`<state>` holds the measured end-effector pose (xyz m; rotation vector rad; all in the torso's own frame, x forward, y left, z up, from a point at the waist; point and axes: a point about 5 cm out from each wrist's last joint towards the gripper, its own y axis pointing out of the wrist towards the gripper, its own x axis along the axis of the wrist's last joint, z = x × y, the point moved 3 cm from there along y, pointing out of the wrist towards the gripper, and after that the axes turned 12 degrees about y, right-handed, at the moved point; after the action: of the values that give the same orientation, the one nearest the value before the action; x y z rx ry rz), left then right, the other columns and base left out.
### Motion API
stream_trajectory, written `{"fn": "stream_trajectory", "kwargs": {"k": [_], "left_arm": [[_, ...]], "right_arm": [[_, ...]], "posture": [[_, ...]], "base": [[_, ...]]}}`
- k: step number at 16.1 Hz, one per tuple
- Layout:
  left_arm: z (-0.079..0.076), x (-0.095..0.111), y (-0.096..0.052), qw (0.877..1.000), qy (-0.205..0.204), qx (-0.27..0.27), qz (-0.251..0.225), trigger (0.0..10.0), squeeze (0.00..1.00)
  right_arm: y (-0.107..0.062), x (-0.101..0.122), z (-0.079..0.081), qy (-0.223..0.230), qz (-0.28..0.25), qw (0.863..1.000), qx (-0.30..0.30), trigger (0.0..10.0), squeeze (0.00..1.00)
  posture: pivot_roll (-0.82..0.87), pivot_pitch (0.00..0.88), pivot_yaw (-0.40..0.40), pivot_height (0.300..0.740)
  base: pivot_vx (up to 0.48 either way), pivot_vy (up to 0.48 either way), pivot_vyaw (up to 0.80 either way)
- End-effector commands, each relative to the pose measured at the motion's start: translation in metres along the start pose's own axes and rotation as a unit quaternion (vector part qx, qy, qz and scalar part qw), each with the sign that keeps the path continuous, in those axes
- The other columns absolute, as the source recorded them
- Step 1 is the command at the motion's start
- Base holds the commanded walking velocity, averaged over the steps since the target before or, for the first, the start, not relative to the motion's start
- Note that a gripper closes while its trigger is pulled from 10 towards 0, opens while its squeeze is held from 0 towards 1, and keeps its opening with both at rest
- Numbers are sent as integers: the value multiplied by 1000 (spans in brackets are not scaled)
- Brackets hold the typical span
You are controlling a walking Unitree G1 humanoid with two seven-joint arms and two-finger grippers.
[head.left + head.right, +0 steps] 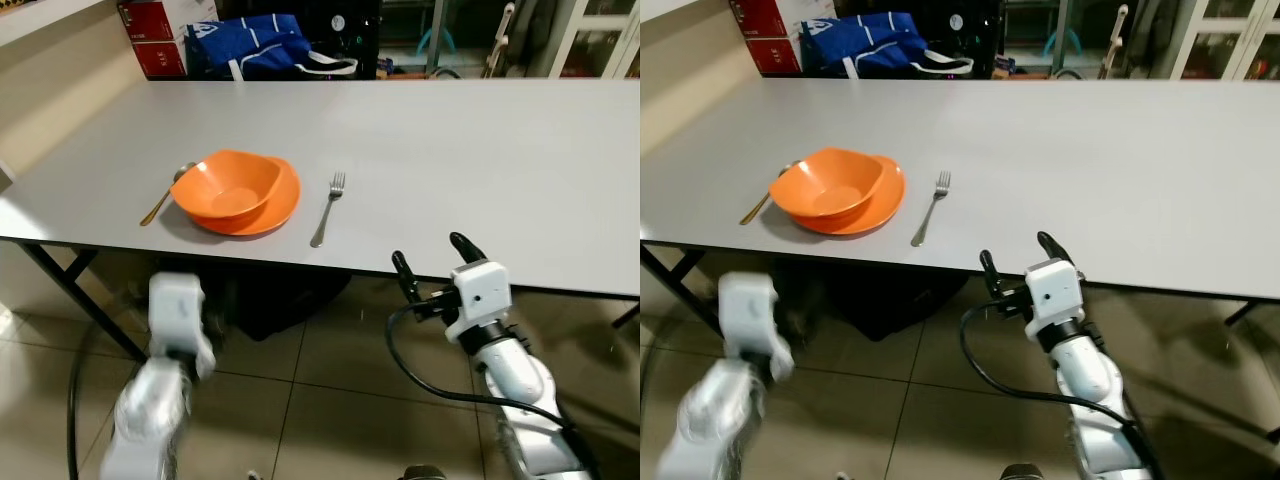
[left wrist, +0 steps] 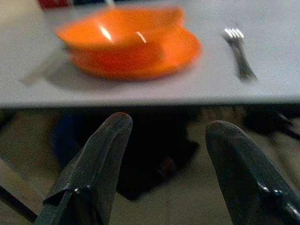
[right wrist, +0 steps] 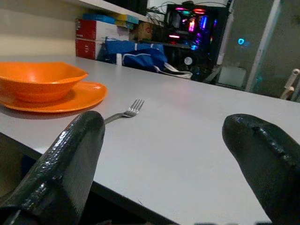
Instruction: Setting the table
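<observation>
The right gripper (image 1: 432, 257) hangs just in front of the near edge of the table (image 1: 480, 160), at about 5 o'clock in the head view, and its two black fingers (image 3: 65, 168) are spread wide with nothing between them. The left gripper (image 2: 164, 154) is lower down at about 7 o'clock, in front of the table edge, and its fingers (image 2: 101, 159) are wide apart too and hold nothing. From the right gripper, the fork (image 1: 328, 208) lies on the table up at about 11 o'clock, flat, with its prongs pointing to the far side. Just beside the fork, at its 9 o'clock, an orange bowl (image 1: 228, 185) sits on an orange plate (image 1: 270, 212). A spoon (image 1: 165, 193) lies at the bowl's 9 o'clock, touching or almost touching the plate. Past the far edge of the table, at about 11 o'clock, there is a blue bag (image 1: 250, 45) and red boxes (image 1: 152, 35).
</observation>
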<state>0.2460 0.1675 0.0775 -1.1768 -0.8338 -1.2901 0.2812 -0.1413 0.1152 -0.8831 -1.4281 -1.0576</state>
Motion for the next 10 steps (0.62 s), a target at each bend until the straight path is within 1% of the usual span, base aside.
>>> {"fn": "stream_trajectory", "kwargs": {"k": [1,3,4,5,6,7,8,10], "left_arm": [[-10,5,0,1000,2,-23,-15,10000,0],[-8,3,0,1000,6,-9,-17,10000,0],[-6,2,0,1000,8,-2,-21,10000,0],[-2,2,2,999,28,6,-34,10000,0],[-1,7,2,997,63,9,-53,10000,0],[0,11,3,995,72,7,-62,10000,0],[1,12,4,996,68,12,-62,10000,0],[-1,5,2,998,37,11,-40,10000,0]], "right_arm": [[0,2,3,19,-4,1000,17,10000,0],[-1,1,2,51,0,998,33,10000,0],[-1,0,2,61,5,997,42,10000,0],[-2,-5,5,71,20,995,65,10000,0],[-3,-9,6,66,30,994,79,10000,0],[-3,-9,6,59,34,994,84,10000,0],[-3,-9,4,57,33,994,81,10000,0],[-5,-9,5,62,33,994,81,10000,0]], "posture": [[-212,0,88,740],[-208,0,73,740],[-209,0,73,740],[-206,0,67,740],[-205,0,63,740],[-206,0,63,740],[-208,0,61,740],[-211,0,61,740]], "base": [[0,0,0],[0,0,0],[0,0,0],[0,0,0],[0,0,0],[0,0,0],[0,0,0],[0,0,0]]}}
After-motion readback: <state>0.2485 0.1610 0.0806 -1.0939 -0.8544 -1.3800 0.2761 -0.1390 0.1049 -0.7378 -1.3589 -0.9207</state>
